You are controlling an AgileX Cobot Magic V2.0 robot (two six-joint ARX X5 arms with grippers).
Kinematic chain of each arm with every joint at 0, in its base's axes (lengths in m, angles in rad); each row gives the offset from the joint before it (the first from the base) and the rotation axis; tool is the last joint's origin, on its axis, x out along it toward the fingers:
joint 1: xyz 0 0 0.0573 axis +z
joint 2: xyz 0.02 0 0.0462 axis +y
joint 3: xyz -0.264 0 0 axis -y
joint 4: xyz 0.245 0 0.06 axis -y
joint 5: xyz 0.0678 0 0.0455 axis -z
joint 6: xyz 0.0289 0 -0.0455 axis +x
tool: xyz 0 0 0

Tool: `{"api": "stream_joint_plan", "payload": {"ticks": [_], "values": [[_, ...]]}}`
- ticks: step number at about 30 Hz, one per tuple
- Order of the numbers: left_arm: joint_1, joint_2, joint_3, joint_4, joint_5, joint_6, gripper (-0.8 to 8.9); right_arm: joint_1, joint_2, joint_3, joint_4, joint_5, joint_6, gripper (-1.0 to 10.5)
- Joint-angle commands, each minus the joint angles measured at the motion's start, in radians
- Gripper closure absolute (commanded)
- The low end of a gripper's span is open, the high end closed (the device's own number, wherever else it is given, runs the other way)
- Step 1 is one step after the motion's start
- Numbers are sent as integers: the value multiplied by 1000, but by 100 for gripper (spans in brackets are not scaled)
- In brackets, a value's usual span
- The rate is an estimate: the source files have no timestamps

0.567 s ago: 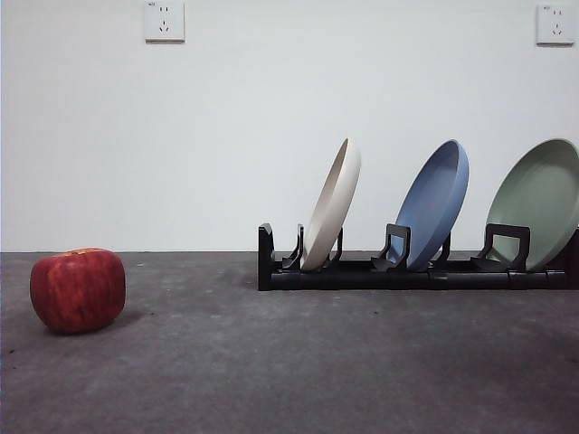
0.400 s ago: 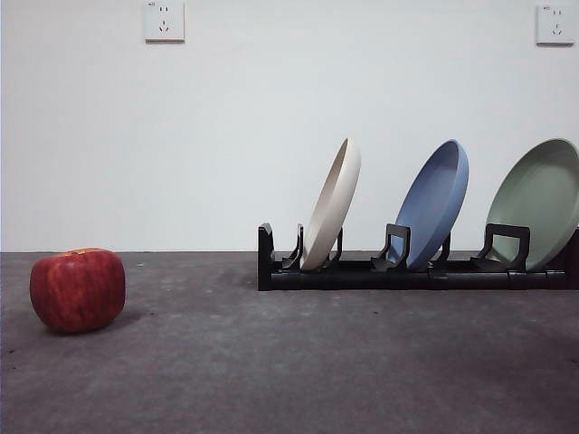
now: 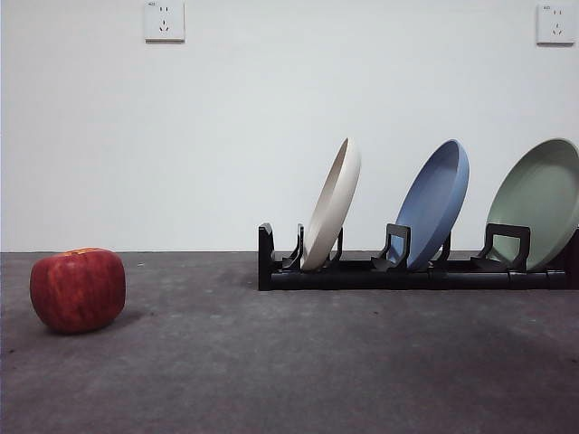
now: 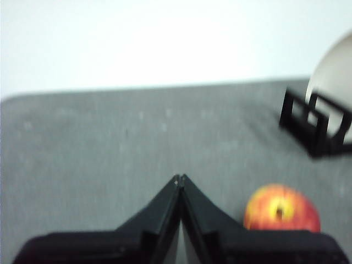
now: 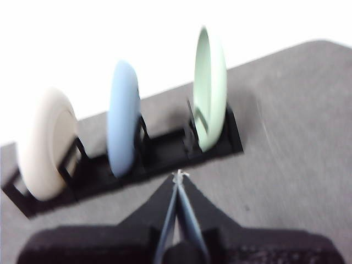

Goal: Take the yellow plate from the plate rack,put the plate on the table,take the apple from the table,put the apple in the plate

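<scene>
The cream yellow plate [image 3: 332, 203] leans in the left slot of the black plate rack [image 3: 416, 271], on the right of the dark grey table [image 3: 271, 362]. The red apple [image 3: 78, 289] rests on the table at the far left. No arm shows in the front view. My left gripper [image 4: 180, 177] is shut and empty, hanging above the table with the apple [image 4: 281, 209] just beside it and the rack's end [image 4: 313, 124] further off. Shut and empty too, my right gripper [image 5: 179, 175] hovers in front of the rack [image 5: 126, 170], where the yellow plate [image 5: 48, 144] stands at one end.
A blue plate [image 3: 434, 203] and a pale green plate [image 3: 538, 203] stand in the rack's other slots. A white wall with two sockets [image 3: 164, 21] closes off the back of the table.
</scene>
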Motion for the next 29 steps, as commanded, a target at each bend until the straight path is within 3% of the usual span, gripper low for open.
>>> {"api": "stream_joint_plan", "payload": {"ticks": [1,12,17,25,29], "values": [[2,37,29,22,3,-21,818,0,48,78,-11,-8,19,955],[2,384,283,21,11,-72,818,0,385,428,-216,-151,6,954],[2,578,425,21,69,-75,817,0,533,576,-329,-225,7,947],[2,825,597,-4,327,-206,817,0,697,726,-437,-232,6,948],[-2,939,680,-3,472,-234,817,0,760,762,-454,-366,-75,949]]}}
